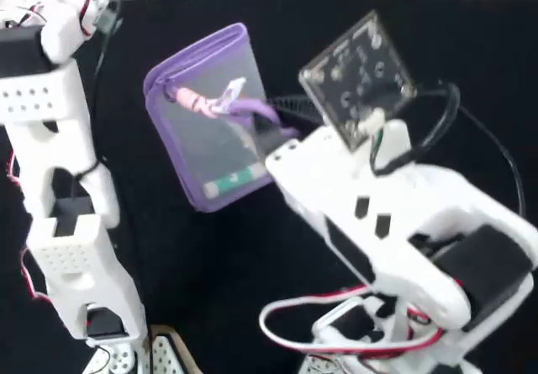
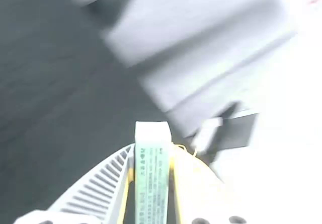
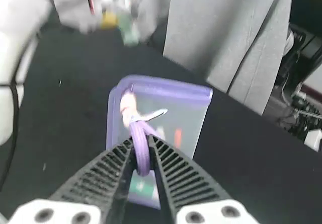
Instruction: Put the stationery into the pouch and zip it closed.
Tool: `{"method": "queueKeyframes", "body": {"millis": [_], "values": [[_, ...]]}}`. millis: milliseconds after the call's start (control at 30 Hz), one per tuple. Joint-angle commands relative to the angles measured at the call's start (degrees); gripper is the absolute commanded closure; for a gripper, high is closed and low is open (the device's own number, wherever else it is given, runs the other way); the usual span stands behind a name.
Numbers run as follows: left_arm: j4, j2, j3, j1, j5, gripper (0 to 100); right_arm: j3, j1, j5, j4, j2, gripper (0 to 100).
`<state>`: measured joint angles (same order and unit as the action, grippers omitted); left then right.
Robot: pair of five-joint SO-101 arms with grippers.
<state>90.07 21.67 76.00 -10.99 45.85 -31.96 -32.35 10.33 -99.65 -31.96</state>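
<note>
Two arms stand at a black counter (image 1: 168, 290); between them is the pouch (image 1: 210, 139), purple-edged with a clear face and set at a slant in the high view; whether it rests flat or is partly or wholly lifted cannot be told. The right gripper (image 3: 141, 146) is closed narrow on a purple strap (image 3: 140, 156) that runs from the pouch's side; the ribbed fingers (image 3: 108, 166) press the strap from both sides, and the pouch lies just beyond their tips. A pink charm (image 1: 195, 102) hangs at the pouch's upper edge, near where the strap begins; through the clear face a green item (image 1: 235, 176) shows at the lower end, and in the right wrist view a small red mark (image 3: 177, 136) shows beside it, too blurred to name. The left gripper (image 2: 152, 153) holds an eraser (image 2: 151, 183), white with a green sleeve, clamped upright between its fingers with the white end standing out past the tips; it is off the counter. The left arm (image 1: 59, 181) stands along the counter's left side, well apart from the pouch. Grey cloth (image 3: 226, 43) hangs beyond the counter's far edge.
</note>
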Motion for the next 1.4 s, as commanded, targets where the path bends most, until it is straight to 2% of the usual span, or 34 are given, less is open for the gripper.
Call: {"method": "queueKeyframes", "body": {"millis": [0,133,233,333,467,633,833,1033,1167,1367], "values": [[3.2,-3.7,17.5,9.1,-0.9,97,8.6,-0.7,1.0,1.9,-7.0,98.8],[4.1,-4.8,19.6,18.8,-1.0,97,17.6,-0.7,4.0,4.7,-13.5,98.8],[5.7,-6.5,19.5,23.6,-1.7,97,24.0,-0.7,4.6,6.4,-17.7,98.8],[6.1,-6.5,19.5,27.4,-7.2,97,28.8,-0.7,4.6,6.6,-21.8,98.8],[3.5,-6.3,19.5,26.2,-13.0,97,33.0,-0.7,4.7,6.6,-27.7,98.8],[0.3,-5.1,18.0,22.4,-14.1,97,37.1,-0.7,5.4,6.2,-34.1,98.8],[-2.3,2.3,11.5,24.2,-14.7,97,40.3,-0.8,5.4,6.3,-37.5,98.8],[-4.7,9.2,13.9,26.6,-21.5,97,40.4,-0.8,5.1,6.2,-38.0,98.8],[-3.9,11.5,18.9,26.7,-25.7,97,40.4,-0.8,5.0,6.2,-38.0,98.8],[4.1,9.1,19.5,26.7,-26.0,97,40.5,-0.8,5.1,6.2,-38.0,98.8]]}}
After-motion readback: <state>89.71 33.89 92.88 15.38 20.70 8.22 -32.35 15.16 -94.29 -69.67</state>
